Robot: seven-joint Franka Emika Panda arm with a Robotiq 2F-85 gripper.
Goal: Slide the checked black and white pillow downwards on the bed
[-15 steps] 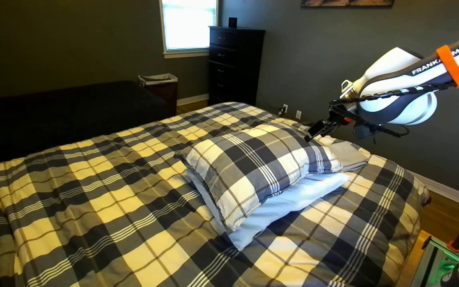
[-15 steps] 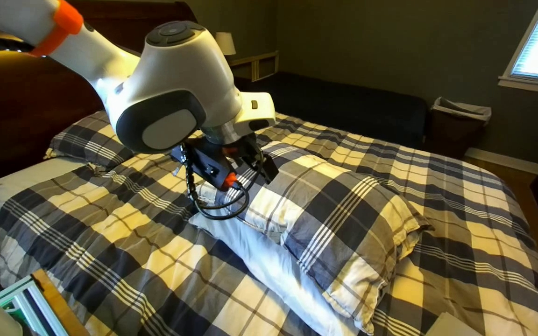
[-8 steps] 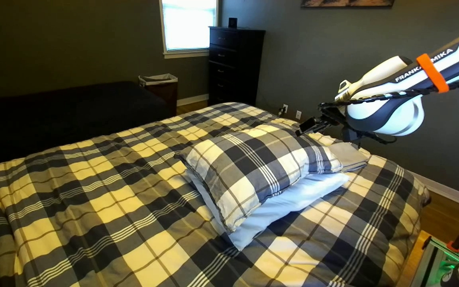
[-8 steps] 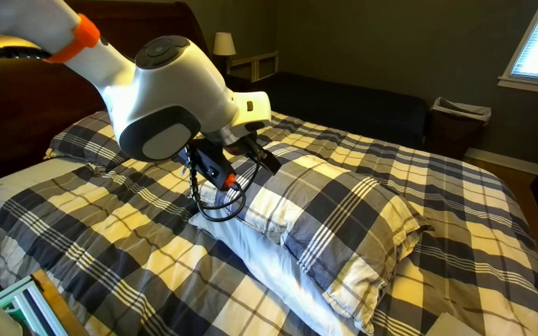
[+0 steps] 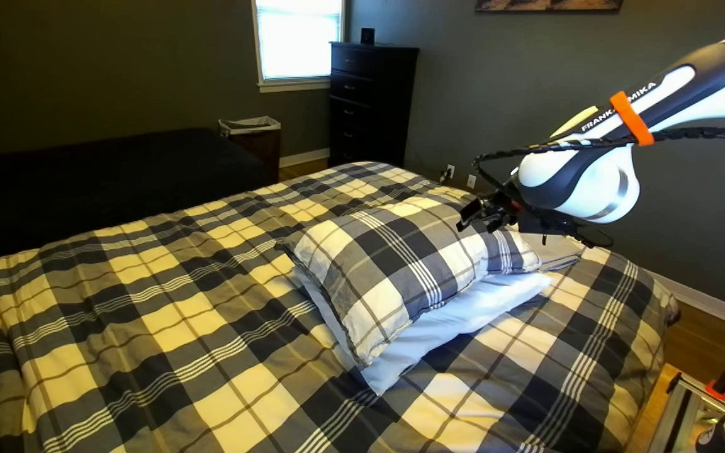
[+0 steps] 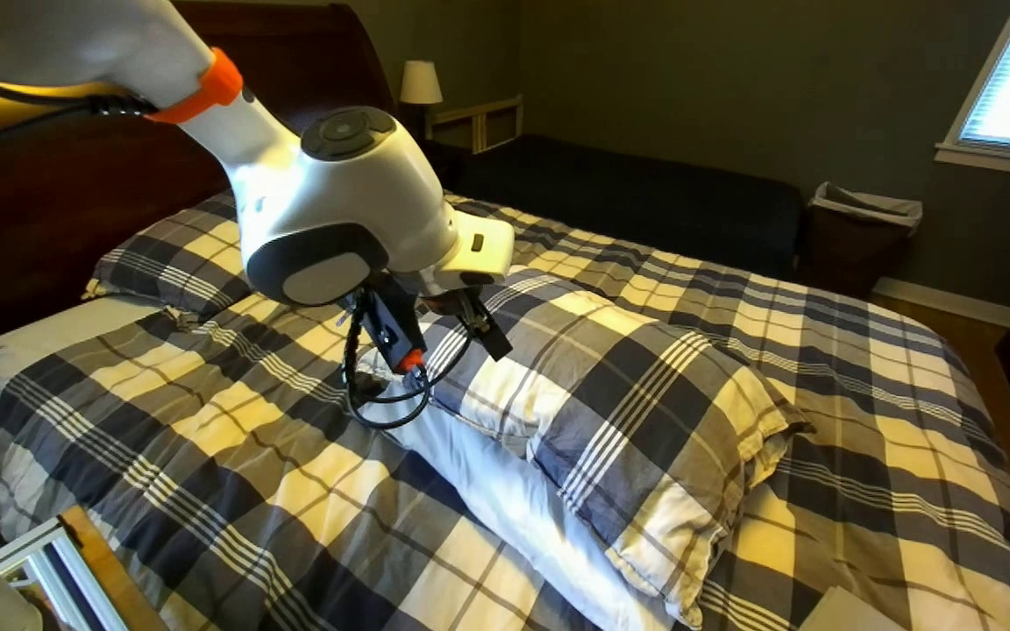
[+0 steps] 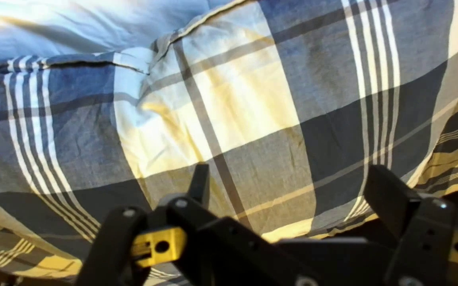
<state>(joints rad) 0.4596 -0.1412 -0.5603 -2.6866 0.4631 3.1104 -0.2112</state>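
The black, grey and white plaid pillow (image 5: 400,258) lies on top of a plain white pillow on the plaid bed (image 5: 174,327). It is puffy and also shows in an exterior view (image 6: 645,386), and it fills much of the wrist view (image 7: 249,103). My gripper (image 5: 477,221) hangs over the end of the plaid pillow nearest the arm. In an exterior view one dark finger of the gripper (image 6: 492,337) shows against the pillow. In the wrist view the gripper (image 7: 288,169) has its fingers wide apart with nothing between them. I cannot tell whether a fingertip touches the fabric.
The plain white pillow (image 5: 457,321) sticks out from under the plaid one. A grey folded cloth (image 5: 548,248) lies beside the pillows. Another plaid pillow (image 6: 176,258) rests near the wooden headboard (image 6: 295,53). A metal-framed stand (image 6: 67,570) is at the bed's edge.
The arm has moved further over the bed, leftward in an exterior view. The gripper first shifted sideways, then came down closer to the pillow. The pillows have not visibly moved.
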